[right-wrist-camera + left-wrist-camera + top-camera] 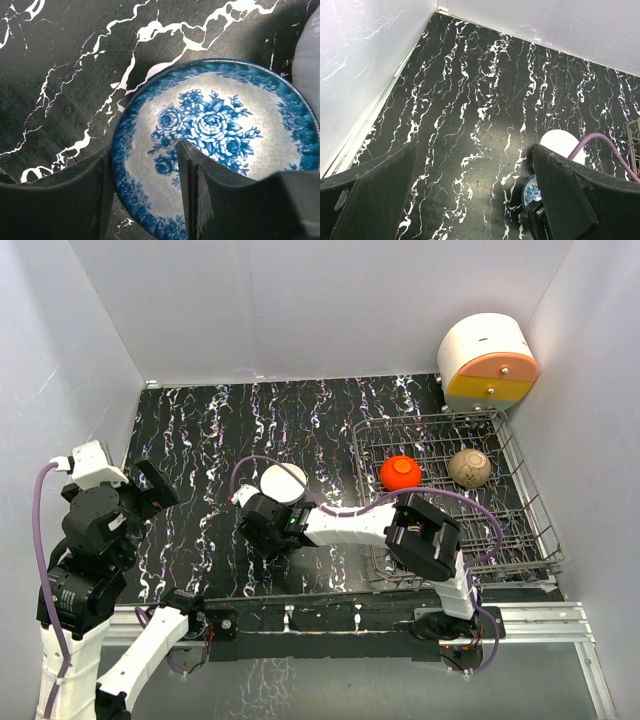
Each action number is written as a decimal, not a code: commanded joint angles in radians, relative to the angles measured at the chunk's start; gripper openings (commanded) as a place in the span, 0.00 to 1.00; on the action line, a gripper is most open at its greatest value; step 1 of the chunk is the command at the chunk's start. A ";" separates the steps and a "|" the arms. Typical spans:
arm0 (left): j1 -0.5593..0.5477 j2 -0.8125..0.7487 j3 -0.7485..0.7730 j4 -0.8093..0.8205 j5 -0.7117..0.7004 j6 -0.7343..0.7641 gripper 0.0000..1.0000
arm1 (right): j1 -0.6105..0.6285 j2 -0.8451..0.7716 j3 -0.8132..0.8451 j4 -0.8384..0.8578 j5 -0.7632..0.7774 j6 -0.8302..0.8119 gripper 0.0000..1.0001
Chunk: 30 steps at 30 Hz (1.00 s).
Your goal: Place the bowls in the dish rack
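At table centre, right gripper (144, 148) straddles the rim of blue-and-white bowl (215, 125), jaws part-open; white bowl (283, 481) just beside. Left gripper (470, 200) jaws wide, empty.

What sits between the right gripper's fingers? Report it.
The rim of the blue-and-white bowl. The right wrist view shows the right gripper straddling it, one finger over the inside, one outside.

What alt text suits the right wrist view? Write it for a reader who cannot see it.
The right gripper, open, straddles the rim of a blue-and-white bowl: one finger over its rose pattern, the other outside. The bowl lies on a black, white-veined table; a white bowl shows at the right edge.
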 commanded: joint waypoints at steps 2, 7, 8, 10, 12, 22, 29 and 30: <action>-0.004 -0.011 0.007 -0.004 -0.024 0.007 0.97 | 0.009 0.001 0.050 0.011 0.048 -0.027 0.38; -0.004 -0.014 0.008 -0.001 -0.021 0.005 0.97 | 0.023 -0.051 0.014 0.033 -0.006 -0.019 0.12; -0.004 -0.014 0.008 -0.001 -0.021 0.004 0.97 | 0.026 -0.073 0.001 0.046 -0.024 -0.018 0.09; -0.004 -0.013 0.011 -0.001 -0.021 0.004 0.97 | 0.033 -0.122 -0.030 0.079 -0.063 -0.012 0.08; -0.004 -0.013 0.012 -0.002 -0.021 0.004 0.97 | 0.034 -0.183 -0.064 0.118 -0.113 0.008 0.08; -0.004 -0.001 0.004 0.031 0.005 0.002 0.97 | -0.011 -0.656 -0.325 0.288 -0.178 0.167 0.08; -0.004 0.023 -0.003 0.072 0.049 0.005 0.97 | -0.245 -1.085 -0.519 0.198 -0.090 0.312 0.08; -0.004 0.027 -0.004 0.078 0.057 0.005 0.97 | -0.281 -1.139 -0.541 0.164 -0.067 0.323 0.08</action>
